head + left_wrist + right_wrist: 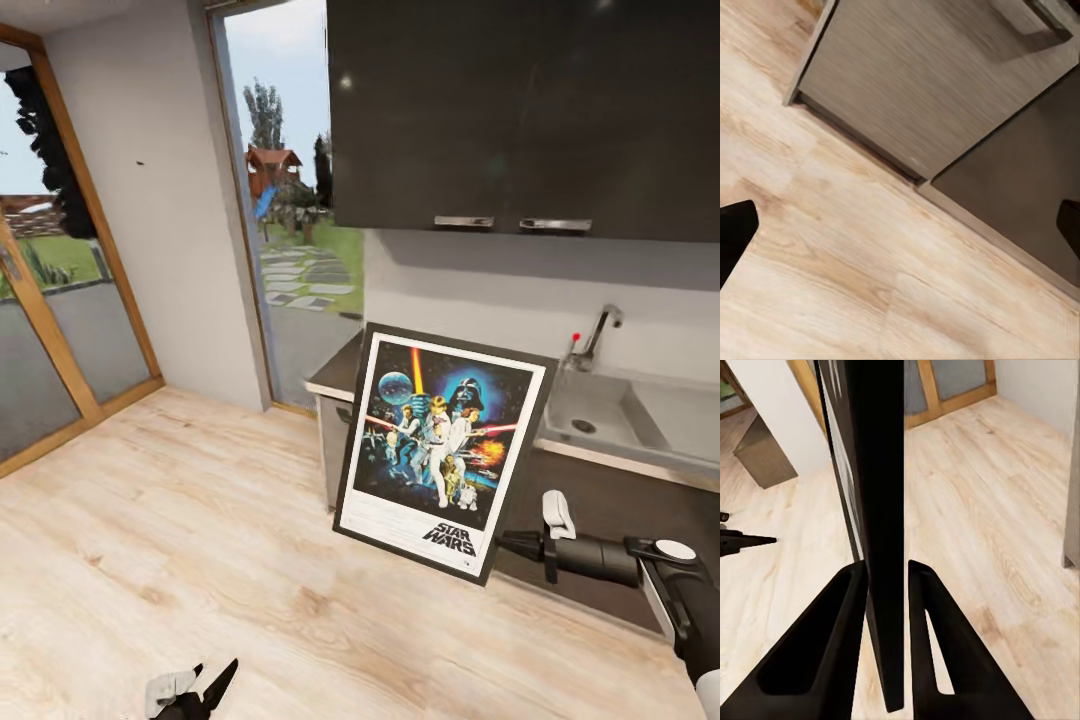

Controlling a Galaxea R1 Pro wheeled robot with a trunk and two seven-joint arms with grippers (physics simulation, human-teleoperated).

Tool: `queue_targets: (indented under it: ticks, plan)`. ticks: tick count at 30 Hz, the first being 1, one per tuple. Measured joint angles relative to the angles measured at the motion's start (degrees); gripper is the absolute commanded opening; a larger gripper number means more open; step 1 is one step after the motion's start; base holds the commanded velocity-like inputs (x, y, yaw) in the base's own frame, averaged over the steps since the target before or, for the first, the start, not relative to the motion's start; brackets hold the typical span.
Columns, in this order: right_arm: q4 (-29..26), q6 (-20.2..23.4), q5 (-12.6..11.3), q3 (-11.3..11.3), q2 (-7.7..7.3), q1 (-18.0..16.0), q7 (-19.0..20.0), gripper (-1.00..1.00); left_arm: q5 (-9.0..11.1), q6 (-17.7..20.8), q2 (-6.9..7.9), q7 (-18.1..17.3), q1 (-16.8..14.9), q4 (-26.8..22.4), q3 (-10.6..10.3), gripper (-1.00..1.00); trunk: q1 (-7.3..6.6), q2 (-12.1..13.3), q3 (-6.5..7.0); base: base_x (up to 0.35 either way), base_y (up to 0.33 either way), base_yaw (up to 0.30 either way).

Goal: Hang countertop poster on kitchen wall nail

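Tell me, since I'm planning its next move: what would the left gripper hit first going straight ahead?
Probably the wooden floor beside the grey cabinet; the left gripper points down at it, though depth is unclear.

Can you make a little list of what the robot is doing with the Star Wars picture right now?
held thing: poster, tilted, in the air in front of the counter
holder: right gripper, its fingers either side of the poster's black edge
other hand: left gripper, low over the wooden floor, holding nothing
kitchen countertop: behind the poster, with sink and tap
wall nail: small dark dot on the grey wall, right of the glass door
hung yet: no
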Motion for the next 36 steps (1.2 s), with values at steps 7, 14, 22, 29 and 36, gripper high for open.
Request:
queue_targets:
  ticks: [7,14,22,29,36]
  plan:
    - [0.0,0.0,0.0,0.0,0.0,0.0,0.0,-1.0,0.0,0.0,0.0,0.0,0.0,0.0,0.0,1.0,0.0,0.0,0.0,0.217,0.242,0.282]
    - [0.0,0.0,0.0,0.0,0.0,0.0,0.0,-1.0,0.0,0.0,0.0,0.0,0.0,0.0,0.1,1.0,0.0,0.0,0.0,0.217,0.242,0.281]
    - [0.0,0.0,0.0,0.0,0.01,0.0,0.0,-1.0,0.0,0.0,0.01,0.0,0.0,0.0,0.1,1.0,0.0,0.0,0.0,0.217,0.242,0.275]
    - [0.0,0.0,0.0,0.0,0.31,0.0,-0.1,-1.0,0.0,0.0,-0.01,0.0,0.0,0.0,0.1,1.0,0.0,0.0,0.0,0.217,0.242,0.074]
    - [-0.1,0.0,0.1,-0.1,0.72,0.0,-0.1,-1.0,0.0,0.0,-0.01,0.0,0.0,0.0,0.1,1.0,0.0,0.0,0.0,0.217,0.244,0.005]
